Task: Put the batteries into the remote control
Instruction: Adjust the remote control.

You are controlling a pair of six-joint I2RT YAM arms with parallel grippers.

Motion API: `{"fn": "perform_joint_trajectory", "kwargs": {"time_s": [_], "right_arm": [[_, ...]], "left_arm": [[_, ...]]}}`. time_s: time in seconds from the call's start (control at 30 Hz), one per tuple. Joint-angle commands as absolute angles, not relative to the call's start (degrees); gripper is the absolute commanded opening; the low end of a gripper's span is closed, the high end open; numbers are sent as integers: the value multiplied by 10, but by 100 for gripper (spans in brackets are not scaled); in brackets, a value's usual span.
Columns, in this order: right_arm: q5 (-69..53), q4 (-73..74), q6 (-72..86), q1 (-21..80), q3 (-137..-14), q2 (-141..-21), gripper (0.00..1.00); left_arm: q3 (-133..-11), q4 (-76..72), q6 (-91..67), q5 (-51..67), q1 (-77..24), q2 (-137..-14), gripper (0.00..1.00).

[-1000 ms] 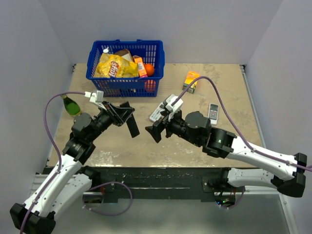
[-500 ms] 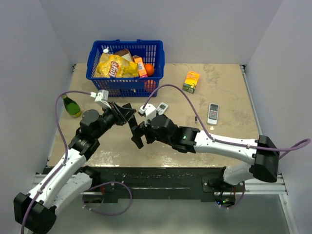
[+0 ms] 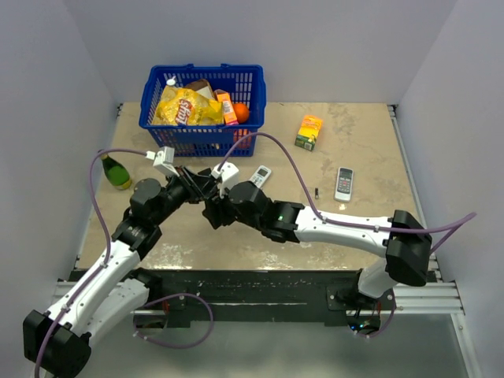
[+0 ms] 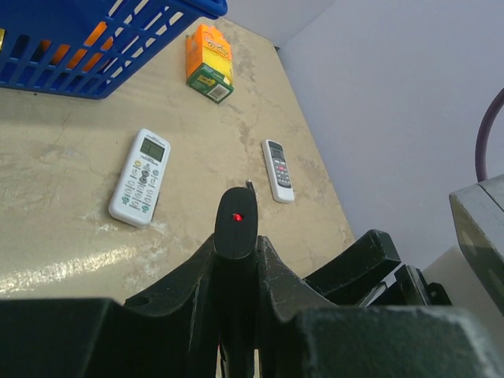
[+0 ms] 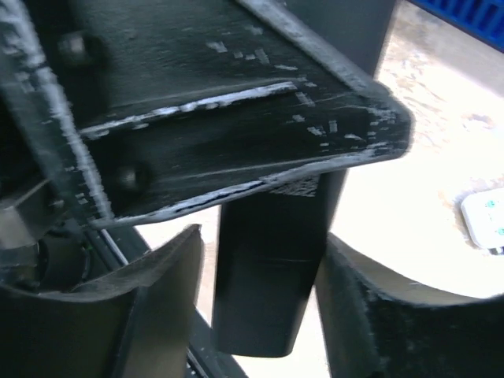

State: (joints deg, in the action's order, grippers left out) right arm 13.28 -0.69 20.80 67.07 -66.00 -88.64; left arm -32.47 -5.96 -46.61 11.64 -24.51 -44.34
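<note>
My left gripper is shut on the black remote control and holds it above the table. In the left wrist view the remote's tip, with a red light on it, sticks out between the fingers of my left gripper. My right gripper is open and its jaws straddle the remote's other end, with a gap on the left side. A battery, tiny and dark, lies on the table to the right, and it also shows in the left wrist view.
A white remote with a screen lies just behind the grippers. A white remote with grey buttons lies to the right. An orange juice box and a blue basket of groceries stand at the back, and a green bottle at the left.
My right arm has swung left to the left gripper, and its open jaws now straddle the remote's free end. The left gripper has kept hold of the remote with little movement.
</note>
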Motion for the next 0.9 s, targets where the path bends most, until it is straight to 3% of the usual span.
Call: {"fn": "perform_joint_trajectory", "kwargs": {"time_s": [0.0,0.3,0.4,0.73,0.87], "right_arm": [[145,-34,212,671,-690,-881,50],[139,-5,204,671,-686,-868,1],[140,1,202,671,-676,-853,0],[177,85,180,670,-661,-811,0],[196,126,183,661,-642,-795,0]], "left_arm": [[-319,-105,-485,131,-248,-439,0],[-326,-92,-481,123,-248,-435,2],[-330,-84,-469,113,-248,-432,14],[-370,-9,-399,41,-248,-394,85],[-400,46,-349,-23,-248,-372,98]]}}
